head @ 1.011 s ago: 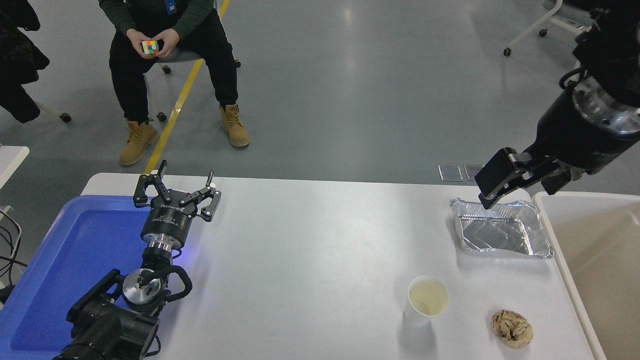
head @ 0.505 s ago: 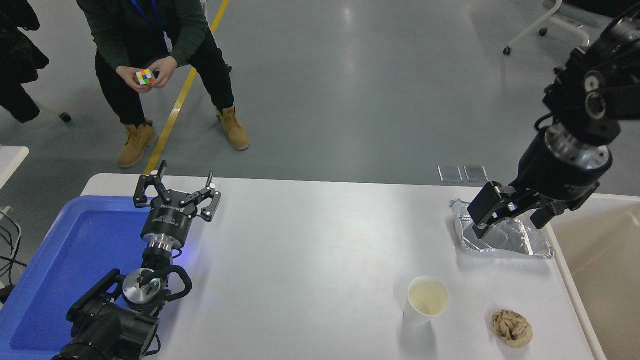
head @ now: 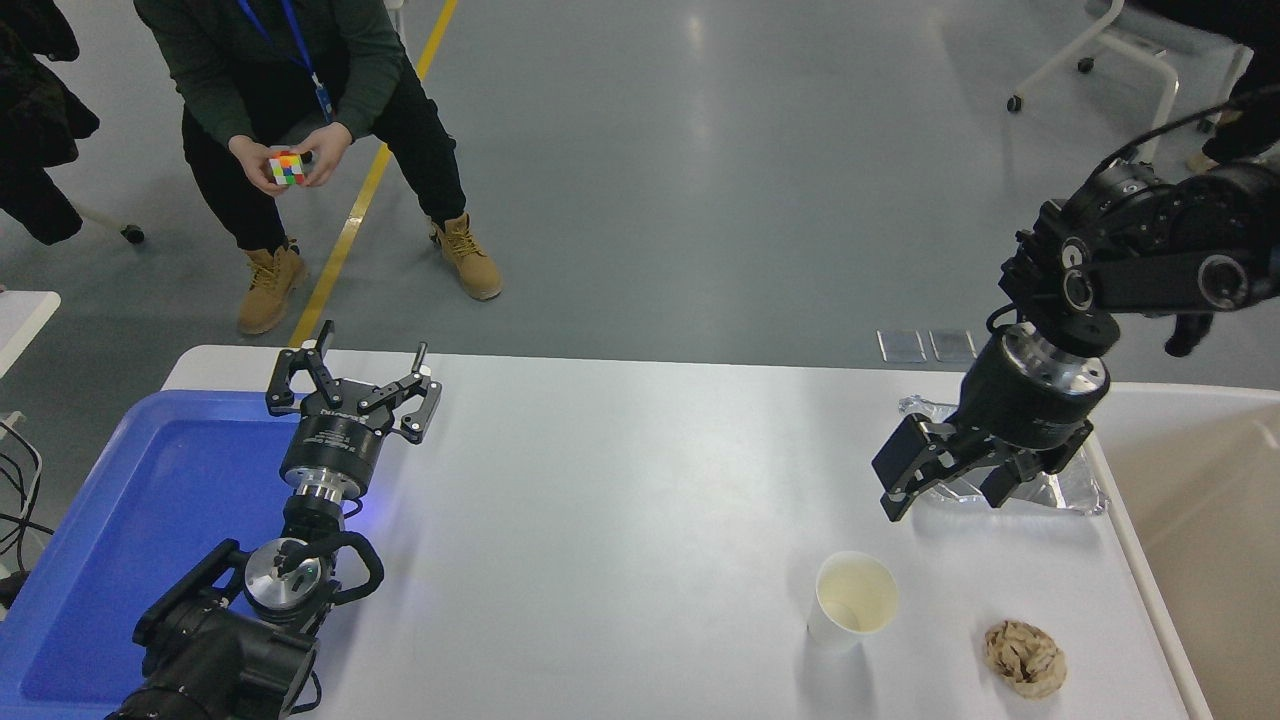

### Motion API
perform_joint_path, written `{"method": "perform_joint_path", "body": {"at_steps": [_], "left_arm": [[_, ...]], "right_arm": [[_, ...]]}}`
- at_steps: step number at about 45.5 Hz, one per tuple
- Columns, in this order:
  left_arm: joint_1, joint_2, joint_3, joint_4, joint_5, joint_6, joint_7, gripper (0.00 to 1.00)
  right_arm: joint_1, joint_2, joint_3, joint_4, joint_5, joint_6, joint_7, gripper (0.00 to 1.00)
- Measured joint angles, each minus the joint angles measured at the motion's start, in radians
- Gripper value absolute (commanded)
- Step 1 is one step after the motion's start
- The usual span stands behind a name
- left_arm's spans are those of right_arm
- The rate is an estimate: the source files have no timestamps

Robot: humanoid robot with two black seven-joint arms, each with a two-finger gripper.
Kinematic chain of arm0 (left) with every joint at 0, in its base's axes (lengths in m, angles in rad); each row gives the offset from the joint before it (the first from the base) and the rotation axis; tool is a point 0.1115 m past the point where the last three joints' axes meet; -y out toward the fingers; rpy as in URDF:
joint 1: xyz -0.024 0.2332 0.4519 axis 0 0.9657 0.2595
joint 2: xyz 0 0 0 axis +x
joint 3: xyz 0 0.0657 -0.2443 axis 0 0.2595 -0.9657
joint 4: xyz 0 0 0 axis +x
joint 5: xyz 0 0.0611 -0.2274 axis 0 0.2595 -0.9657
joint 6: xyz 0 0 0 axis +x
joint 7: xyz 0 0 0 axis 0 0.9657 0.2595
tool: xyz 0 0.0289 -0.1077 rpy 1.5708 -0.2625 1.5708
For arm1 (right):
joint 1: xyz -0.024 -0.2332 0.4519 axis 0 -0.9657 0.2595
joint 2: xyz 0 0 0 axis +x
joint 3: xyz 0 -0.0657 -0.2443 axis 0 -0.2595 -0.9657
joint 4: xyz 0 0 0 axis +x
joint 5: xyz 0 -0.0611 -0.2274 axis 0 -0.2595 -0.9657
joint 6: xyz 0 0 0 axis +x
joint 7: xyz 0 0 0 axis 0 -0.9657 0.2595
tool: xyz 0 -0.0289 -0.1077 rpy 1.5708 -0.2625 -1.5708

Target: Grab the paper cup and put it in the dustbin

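The small white paper cup (head: 853, 602) stands upright on the white table (head: 620, 520) at the front right, its cream inside showing. The cream-beige dustbin (head: 1195, 520) is at the right edge, beside the table. My right gripper (head: 945, 487) hangs open and empty above the table, up and to the right of the cup, pointing down. It is apart from the cup. My left gripper (head: 355, 375) is parked at the lower left, open and empty.
A shiny foil tray (head: 1065, 490) lies behind the right gripper, partly hidden by it. A crumpled brown paper ball (head: 1024, 657) lies right of the cup. A blue tray (head: 130, 510) is at the left. A person (head: 300, 120) holding a colour cube crouches beyond the table.
My right arm has come down, with hardly any move sideways. The person has leaned forward. The left arm has not moved.
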Motion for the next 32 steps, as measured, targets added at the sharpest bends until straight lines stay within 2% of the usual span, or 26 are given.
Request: {"method": "perform_joint_path", "body": {"at_steps": [32], "left_arm": [[0.000, 0.000, 0.000, 0.000, 0.000, 0.000, 0.000, 0.99]], "right_arm": [[-0.350, -0.012, 0.167, -0.217, -0.104, 0.000, 0.000, 1.00]]}}
